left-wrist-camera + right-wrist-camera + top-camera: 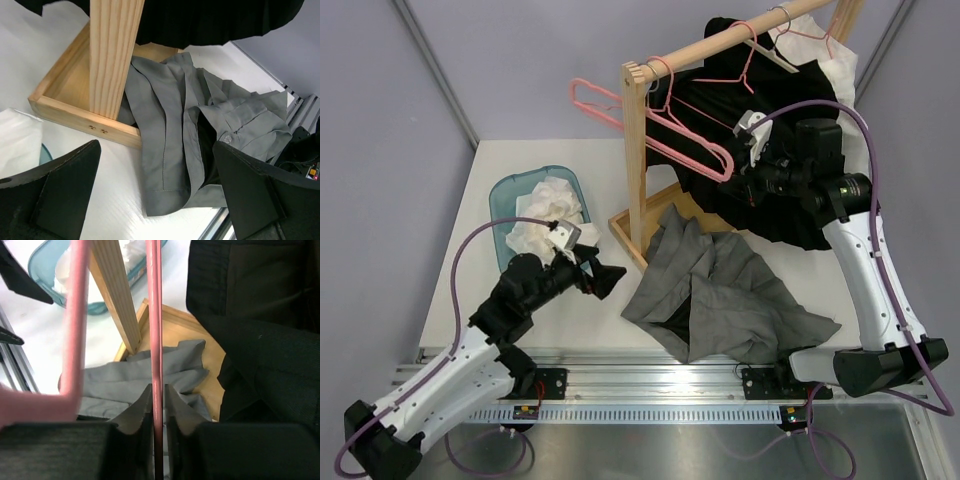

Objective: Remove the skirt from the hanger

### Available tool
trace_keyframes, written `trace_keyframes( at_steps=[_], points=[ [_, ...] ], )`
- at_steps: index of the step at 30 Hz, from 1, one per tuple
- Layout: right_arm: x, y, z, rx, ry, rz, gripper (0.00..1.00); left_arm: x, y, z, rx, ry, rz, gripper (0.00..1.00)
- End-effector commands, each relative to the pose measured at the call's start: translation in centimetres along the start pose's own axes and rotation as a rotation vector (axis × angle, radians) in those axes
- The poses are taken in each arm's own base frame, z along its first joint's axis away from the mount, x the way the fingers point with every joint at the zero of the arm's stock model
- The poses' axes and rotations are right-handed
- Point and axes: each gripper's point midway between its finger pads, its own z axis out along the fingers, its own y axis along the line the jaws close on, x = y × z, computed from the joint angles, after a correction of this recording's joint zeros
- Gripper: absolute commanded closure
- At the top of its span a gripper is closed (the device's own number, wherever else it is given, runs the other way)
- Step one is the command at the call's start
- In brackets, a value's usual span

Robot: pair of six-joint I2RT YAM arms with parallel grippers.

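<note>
A grey skirt [720, 290] lies crumpled on the table against the rack's base; it also shows in the left wrist view [170, 125] and the right wrist view [150, 375]. My right gripper [745, 165] is shut on the thin bar of a bare pink hanger [685, 150], held out sideways in front of the rack; the bar [156, 330] runs between the closed jaws [156, 395]. A black pleated garment [770, 120] hangs on the rail behind it. My left gripper [605, 280] is open and empty, well above the table left of the grey skirt [157, 195].
The wooden rack's post [638, 150] stands in a wooden base tray [630, 235]. Another pink hanger [595, 100] sticks out left of the rail end. A teal bin [510, 195] with white cloths sits at left. A white garment [835, 60] hangs at back right.
</note>
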Motion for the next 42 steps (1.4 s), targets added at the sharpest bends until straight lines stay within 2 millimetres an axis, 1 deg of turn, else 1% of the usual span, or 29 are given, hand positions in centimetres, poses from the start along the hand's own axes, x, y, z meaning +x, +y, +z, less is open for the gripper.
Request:
trace_keyframes(
  at_steps=[1, 2, 3, 4, 6, 7, 8, 9, 10, 12, 13, 15, 16, 17, 18, 19, 20, 21, 22, 23, 25, 26, 32, 33, 36, 37, 40, 41, 42],
  points=[
    [0.3, 0.8, -1.1, 0.007, 0.009, -0.043, 0.79, -0.8, -1.3, 1.4, 0.067, 0.007, -0.01, 0.01],
    [0.5, 1.0, -1.2, 0.007, 0.015, -0.047, 0.76, 0.3, -1.4, 2.3, 0.071, 0.057, -0.01, 0.01],
    [0.8, 1.0, -1.4, 0.008, 0.026, -0.055, 0.67, 0.7, -1.6, 2.7, 0.075, 0.077, 0.017, 0.01],
    [1.0, 1.2, -1.7, 0.012, 0.029, -0.061, 0.62, 0.1, -2.0, 3.2, 0.08, 0.076, 0.039, 0.01],
    [1.3, 1.2, -2.1, 0.03, 0.041, -0.068, 0.53, 1.4, -2.6, 4.6, 0.083, 0.133, 0.081, 0.01],
    [1.5, 1.2, -2.6, 0.049, 0.051, -0.071, 0.44, 1.7, -3.1, 5.6, 0.094, 0.158, 0.096, 0.01],
    [1.6, 1.1, -2.8, 0.058, 0.054, -0.072, 0.41, 1.0, -3.7, 5.7, 0.106, 0.143, 0.1, 0.01],
    [1.7, 1.1, -3.2, 0.068, 0.055, -0.066, 0.38, 2.1, -3.5, 6.6, 0.1, 0.184, 0.104, 0.01],
    [2.1, 0.4, -3.7, 0.092, 0.062, -0.052, 0.32, 2.2, -3.8, 7.2, 0.104, 0.187, 0.11, 0.01],
    [2.7, -0.6, -4.3, 0.115, 0.064, -0.011, 0.27, 1.9, -4.5, 8.3, 0.111, 0.189, 0.124, 0.01],
    [3.4, -1.7, -5.0, 0.13, 0.057, 0.036, 0.23, 2.2, -4.6, 9.5, 0.107, 0.199, 0.126, 0.01],
    [5.0, -2.6, -5.4, 0.125, 0.082, 0.095, 0.19, 2.4, -5.1, 10.6, 0.106, 0.206, 0.132, 0.01],
    [5.8, -3.2, -5.8, 0.134, 0.094, 0.114, 0.15, 3.2, -4.8, 11.6, 0.084, 0.229, 0.129, 0.01],
    [6.7, -3.7, -6.0, 0.146, 0.111, 0.128, 0.12, 2.2, -4.9, 12.6, 0.041, 0.207, 0.112, 0.01],
    [7.3, -3.7, -6.0, 0.145, 0.122, 0.114, 0.11, 2.3, -4.8, 13.3, 0.015, 0.214, 0.102, 0.01],
    [8.7, -3.6, -5.7, 0.139, 0.144, 0.129, 0.11, 2.6, -4.3, 13.8, -0.029, 0.233, 0.093, 0.01],
    [9.2, -3.6, -5.7, 0.143, 0.151, 0.127, 0.11, 4.4, -4.0, 14.9, -0.065, 0.277, 0.1, 0.01],
    [9.4, -3.6, -5.6, 0.148, 0.146, 0.112, 0.1, 3.9, -4.4, 15.7, -0.078, 0.271, 0.096, 0.01],
    [10.6, -3.3, -5.3, 0.139, 0.161, 0.13, 0.1, 4.7, -4.3, 16.1, -0.098, 0.293, 0.098, 0.01],
    [11.1, -3.3, -5.2, 0.137, 0.164, 0.135, 0.1, 6.3, -4.1, 16.8, -0.119, 0.326, 0.102, 0.01],
    [12.1, -2.9, -4.9, 0.126, 0.168, 0.152, 0.1, 6.9, -4.2, 17.6, -0.137, 0.334, 0.108, 0.01],
    [12.3, -2.8, -4.8, 0.124, 0.165, 0.151, 0.1, 8.1, -4.0, 18.0, -0.15, 0.354, 0.121, 0.01],
    [13.8, -2.0, -4.3, 0.093, 0.167, 0.183, 0.09, 10.1, -2.5, 19.4, -0.213, 0.395, 0.176, 0.03],
    [13.9, -1.9, -4.2, 0.09, 0.167, 0.191, 0.09, 10.8, -2.2, 19.5, -0.224, 0.415, 0.187, 0.06],
    [13.9, -1.7, -4.1, 0.081, 0.156, 0.197, 0.09, 10.8, -2.1, 19.6, -0.227, 0.417, 0.196, 0.18],
    [13.9, -1.6, -4.0, 0.075, 0.152, 0.201, 0.09, 10.7, -2.1, 19.7, -0.225, 0.415, 0.195, 0.27],
    [13.9, -1.4, -4.0, 0.07, 0.146, 0.208, 0.09, 10.7, -2.1, 19.6, -0.228, 0.417, 0.198, 0.46],
    [13.8, -1.4, -3.9, 0.069, 0.143, 0.21, 0.09, 10.7, -2.1, 19.6, -0.229, 0.418, 0.199, 0.6],
    [13.9, -1.2, -3.9, 0.067, 0.143, 0.214, 0.09, 10.8, -2.0, 19.6, -0.23, 0.42, 0.197, 0.67]
  ],
)
